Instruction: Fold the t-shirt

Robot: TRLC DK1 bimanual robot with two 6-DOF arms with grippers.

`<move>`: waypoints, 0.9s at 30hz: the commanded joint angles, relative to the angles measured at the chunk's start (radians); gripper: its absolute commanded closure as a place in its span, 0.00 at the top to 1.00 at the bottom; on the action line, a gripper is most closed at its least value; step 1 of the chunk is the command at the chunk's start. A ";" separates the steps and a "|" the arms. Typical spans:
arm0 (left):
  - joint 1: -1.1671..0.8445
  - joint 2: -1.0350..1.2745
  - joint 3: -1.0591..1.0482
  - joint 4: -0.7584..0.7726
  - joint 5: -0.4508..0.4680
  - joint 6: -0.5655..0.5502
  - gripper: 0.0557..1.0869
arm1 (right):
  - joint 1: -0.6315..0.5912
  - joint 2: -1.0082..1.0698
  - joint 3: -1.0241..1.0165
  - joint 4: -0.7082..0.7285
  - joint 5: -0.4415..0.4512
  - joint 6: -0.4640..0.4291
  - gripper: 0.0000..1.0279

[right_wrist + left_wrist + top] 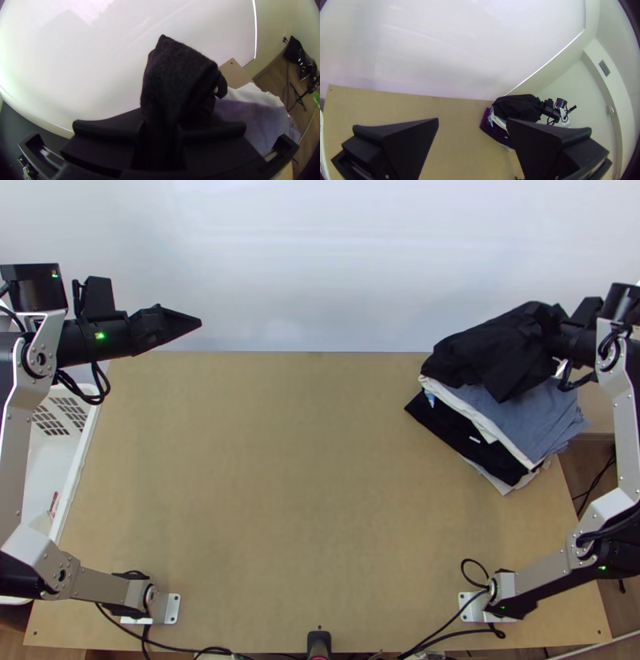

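Observation:
My right gripper (554,328) is over the far right of the table, shut on one part of the black t-shirt (488,350). The t-shirt is bunched or folded and drapes onto the blue-grey cloth of a stack. In the right wrist view, the black cloth (176,73) rises between the fingers of that gripper (160,128). At the far left, my left gripper (196,324) holds nothing. Its fingers stand wide apart in the left wrist view, where the gripper (472,120) is well away from the black t-shirt (518,108).
Under the t-shirt, a stack of clothes (520,420) in blue-grey, white and black lies at the table's right edge. A white basket (76,452) stands along the left edge. Bare table (288,476) spans the middle, with a white wall behind. Cables run along the near edge.

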 commanded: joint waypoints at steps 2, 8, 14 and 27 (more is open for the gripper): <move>0.004 0.006 0.000 0.002 0.000 0.002 0.95 | -0.073 -0.035 -0.115 -0.003 0.048 -0.103 0.02; 0.007 0.009 -0.001 0.002 0.000 0.003 0.96 | -0.124 -0.079 -0.211 -0.001 0.084 -0.190 0.02; 0.005 0.012 -0.003 0.002 0.000 0.007 0.96 | -0.196 -0.124 -0.290 -0.001 0.085 -0.243 0.03; -0.005 0.016 -0.001 0.005 0.003 0.008 0.96 | -0.319 -0.188 -0.437 0.025 0.196 -0.330 0.90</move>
